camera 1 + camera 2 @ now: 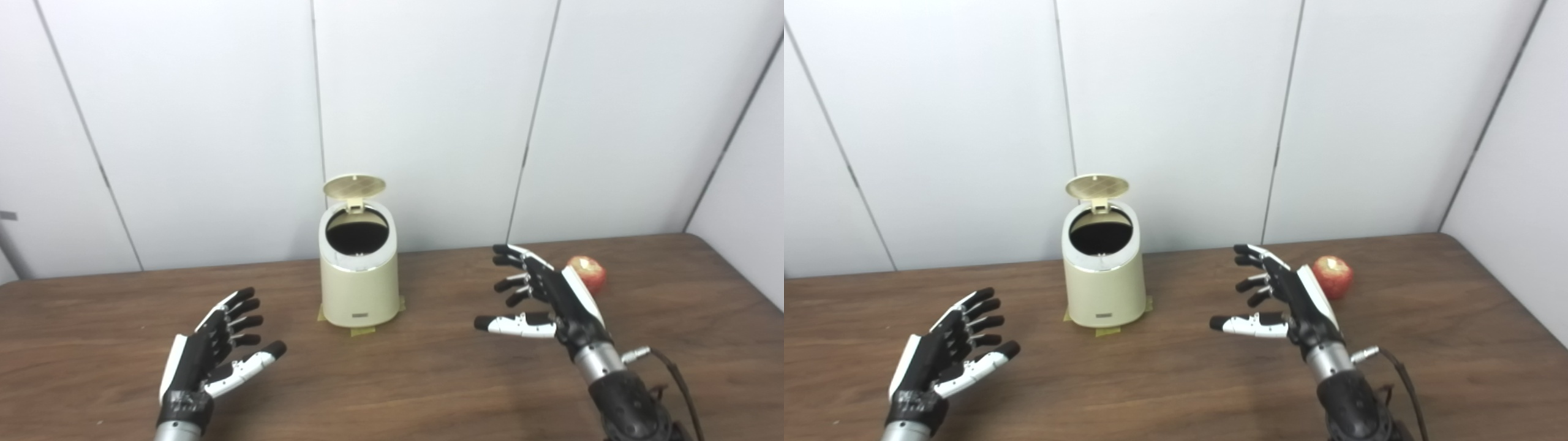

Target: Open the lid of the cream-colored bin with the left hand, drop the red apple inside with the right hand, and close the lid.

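Cream-colored bin (359, 278) stands upright on the brown wooden table (429, 380) in the left eye view, a little left of the picture's middle and close to the white panelled wall (429, 122). Its lid (354, 187) is tipped up on the hinge at the bin's 12 o'clock side, so the dark round mouth shows. Strips of yellowish tape (362, 331) peek out from under the base. The red apple (588, 272) rests on the table well apart from the bin, at about 3 o'clock from it. The right hand (545, 300) hovers with fingers spread and thumb stretched toward 9 o'clock, holding nothing; the apple lies just behind it, at its 1 o'clock, partly covered by the hand's edge. The left hand (214, 349) is at the bin's 8 o'clock, well clear of it, fingers apart and empty. A black cable (674, 373) trails from the right wrist.

From the right eye view the bin (1104, 275) sits further left in the picture, lid (1097, 185) raised as before. The apple (1333, 277) shows almost whole here, at the right hand's (1283, 300) 2 o'clock; whether they touch cannot be told. The left hand (946, 352) lies low at 8 o'clock from the bin, fingers splayed and empty.
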Robot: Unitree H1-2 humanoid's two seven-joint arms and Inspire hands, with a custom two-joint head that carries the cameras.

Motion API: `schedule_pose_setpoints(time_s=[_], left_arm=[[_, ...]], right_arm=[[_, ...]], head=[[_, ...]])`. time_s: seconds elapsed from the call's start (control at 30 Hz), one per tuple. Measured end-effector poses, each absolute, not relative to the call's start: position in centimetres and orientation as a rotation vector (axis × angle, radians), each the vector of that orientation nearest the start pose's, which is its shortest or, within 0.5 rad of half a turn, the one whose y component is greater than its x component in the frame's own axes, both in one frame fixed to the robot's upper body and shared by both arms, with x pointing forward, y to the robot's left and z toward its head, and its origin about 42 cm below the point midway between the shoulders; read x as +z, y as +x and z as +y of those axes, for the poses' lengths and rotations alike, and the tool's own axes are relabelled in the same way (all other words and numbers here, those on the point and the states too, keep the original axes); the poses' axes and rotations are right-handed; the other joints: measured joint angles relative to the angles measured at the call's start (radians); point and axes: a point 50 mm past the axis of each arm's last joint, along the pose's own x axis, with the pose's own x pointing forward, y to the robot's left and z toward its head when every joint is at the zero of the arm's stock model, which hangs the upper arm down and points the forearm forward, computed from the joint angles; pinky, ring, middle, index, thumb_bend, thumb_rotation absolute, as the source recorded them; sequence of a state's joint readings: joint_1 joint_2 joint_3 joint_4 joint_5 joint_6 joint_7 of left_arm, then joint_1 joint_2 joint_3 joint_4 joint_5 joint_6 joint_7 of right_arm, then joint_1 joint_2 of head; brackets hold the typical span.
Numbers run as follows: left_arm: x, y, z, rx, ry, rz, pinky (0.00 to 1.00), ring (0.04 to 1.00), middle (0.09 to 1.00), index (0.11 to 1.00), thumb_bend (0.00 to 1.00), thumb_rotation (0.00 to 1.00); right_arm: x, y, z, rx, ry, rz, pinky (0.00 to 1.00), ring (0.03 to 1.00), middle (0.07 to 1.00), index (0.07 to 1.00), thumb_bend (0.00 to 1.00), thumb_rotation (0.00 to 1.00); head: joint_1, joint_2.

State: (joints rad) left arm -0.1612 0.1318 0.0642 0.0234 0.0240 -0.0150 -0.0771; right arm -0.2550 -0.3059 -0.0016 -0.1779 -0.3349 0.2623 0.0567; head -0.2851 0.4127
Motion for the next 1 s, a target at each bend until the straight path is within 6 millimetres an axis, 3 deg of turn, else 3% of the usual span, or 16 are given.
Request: schedule_pose_setpoints(time_s=[0.13,0.27,0.43,0.53,0.6,0.83,1.0], left_arm=[[14.1,33.6,26.3,-0.041,0.158,-0.141,0.72,0.791,0.844,0.864,0.74,0.10],[13.4,33.7,27.2,-0.046,0.179,-0.131,0.73,0.796,0.847,0.864,0.71,0.05],[13.5,33.9,27.0,-0.062,0.181,-0.142,0.76,0.820,0.863,0.879,0.69,0.00],[13.6,34.2,27.0,-0.076,0.182,-0.141,0.78,0.831,0.867,0.878,0.69,0.00],[13.6,34.2,27.1,-0.080,0.186,-0.139,0.80,0.838,0.870,0.878,0.69,0.00],[13.9,34.2,26.9,-0.087,0.186,-0.146,0.82,0.845,0.875,0.882,0.68,0.00],[14.3,34.2,26.9,-0.090,0.191,-0.158,0.79,0.845,0.883,0.885,0.67,0.00]], right_arm=[[23.6,36.4,-31.0,-0.040,-0.732,-0.072,0.60,0.754,0.876,0.941,0.81,0.28],[25.1,37.3,-32.9,-0.076,-0.798,-0.005,0.58,0.758,0.889,0.923,0.82,0.20],[27.5,38.1,-33.9,-0.157,-0.865,-0.040,0.66,0.815,0.880,0.908,0.80,0.16],[29.0,39.0,-34.8,-0.194,-0.896,-0.043,0.64,0.811,0.870,0.905,0.80,0.17],[29.7,39.5,-35.4,-0.205,-0.923,-0.029,0.58,0.778,0.894,0.913,0.81,0.17],[28.5,42.1,-38.3,-0.187,-1.025,0.157,0.64,0.821,0.928,0.894,0.84,0.19],[27.7,43.8,-40.4,-0.150,-1.080,0.298,0.70,0.882,0.960,0.930,0.96,0.26]], head=[[-0.039,-0.014],[-0.094,-0.023],[-0.120,-0.031],[-0.131,-0.032],[-0.137,-0.035],[-0.132,-0.031],[-0.137,-0.029]])
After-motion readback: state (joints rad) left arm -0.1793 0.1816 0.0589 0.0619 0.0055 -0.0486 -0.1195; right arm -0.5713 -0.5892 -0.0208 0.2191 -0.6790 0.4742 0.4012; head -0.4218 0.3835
